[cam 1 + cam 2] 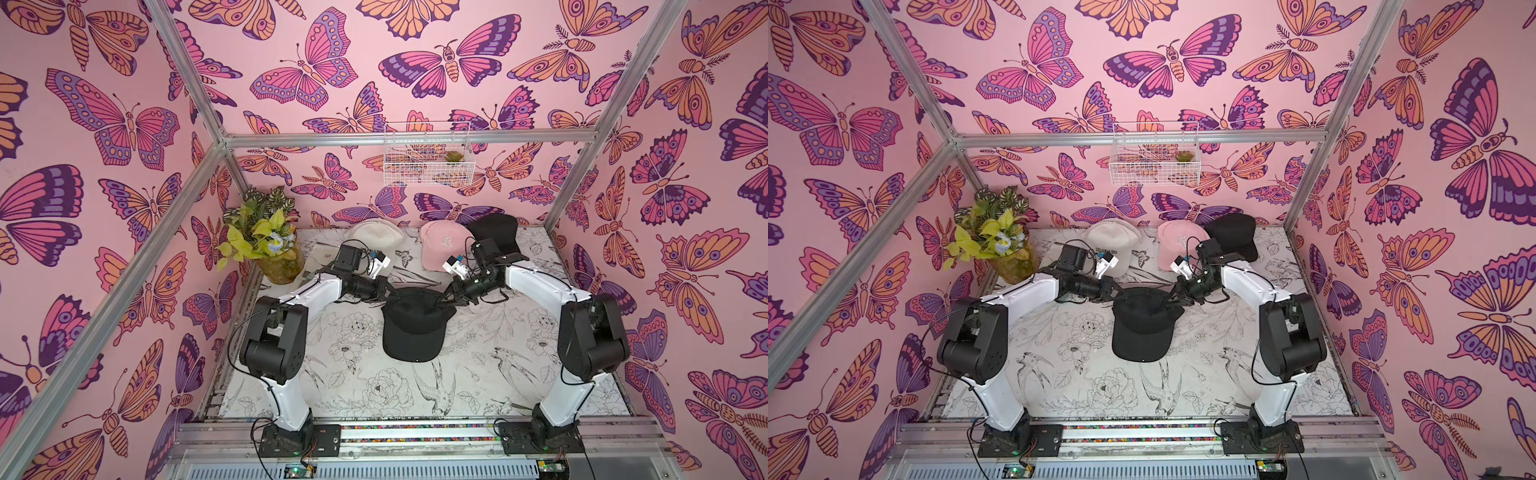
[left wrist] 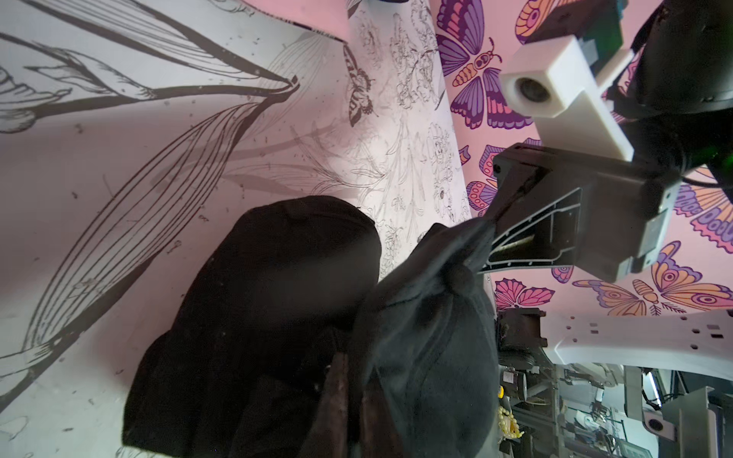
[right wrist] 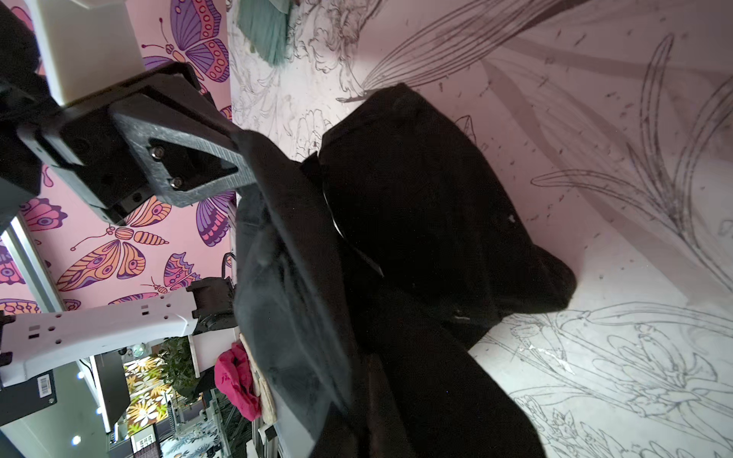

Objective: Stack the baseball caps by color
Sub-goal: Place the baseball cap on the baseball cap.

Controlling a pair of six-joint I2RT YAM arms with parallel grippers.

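Black cap (image 1: 413,328) in left claw (image 1: 392,296) and right claw (image 1: 442,300)

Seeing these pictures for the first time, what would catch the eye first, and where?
The pink butterfly wallpaper on the walls strikes first. In the middle of the table, a black cap is pinched at its crown from both sides by the left tool and the right tool, both shut. Along the back edge lie a cream cap, a pink cap and a second black cap.
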